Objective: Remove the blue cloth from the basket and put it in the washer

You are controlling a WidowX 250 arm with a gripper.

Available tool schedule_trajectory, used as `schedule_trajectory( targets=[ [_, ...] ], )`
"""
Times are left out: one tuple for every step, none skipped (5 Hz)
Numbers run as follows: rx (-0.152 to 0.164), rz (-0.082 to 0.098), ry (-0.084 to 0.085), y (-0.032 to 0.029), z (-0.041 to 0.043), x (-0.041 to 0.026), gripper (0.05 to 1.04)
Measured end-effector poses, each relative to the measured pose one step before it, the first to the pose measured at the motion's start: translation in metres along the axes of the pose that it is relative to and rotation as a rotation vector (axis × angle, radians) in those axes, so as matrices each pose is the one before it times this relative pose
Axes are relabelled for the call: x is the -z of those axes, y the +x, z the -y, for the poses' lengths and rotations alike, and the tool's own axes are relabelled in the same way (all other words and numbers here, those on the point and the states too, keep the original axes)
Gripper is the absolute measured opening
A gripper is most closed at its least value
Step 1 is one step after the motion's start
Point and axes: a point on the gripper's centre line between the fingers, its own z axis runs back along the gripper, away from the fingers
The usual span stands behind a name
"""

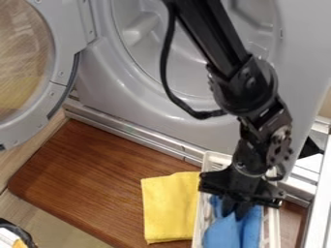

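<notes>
A rumpled blue cloth point(223, 233) lies in a white basket point(274, 231), washer point(107, 75) open.

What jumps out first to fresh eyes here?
The black arm cutting down across the open washer, its tool at the blue cloth in the white basket. Next, the bright yellow cloth on the brown board, left of the basket in the view. Upper left, the round door swung open.

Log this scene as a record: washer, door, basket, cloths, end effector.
washer: front-loader, behind the brown board
door: swung open
basket: white, in front of the washer
blue cloth: inside the basket
yellow cloth: on the board, beside the basket
end effector: down at the blue cloth
</notes>
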Motion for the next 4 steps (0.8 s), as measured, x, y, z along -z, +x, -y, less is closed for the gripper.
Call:
schedule_trajectory(
  targets=[
    [-0.0058, 0.0583, -0.0352, 0.00422, -0.00112, -0.02483, 0.086],
    [-0.0129, 0.1061, -0.0426, 0.00729, -0.00548, -0.03579, 0.086],
    [-0.0186, 0.1136, -0.0329, 0.01342, -0.01338, -0.03385, 0.086],
    [-0.0459, 0.0667, 0.0121, 0.01589, -0.01873, -0.01458, 0.086]
  ],
)
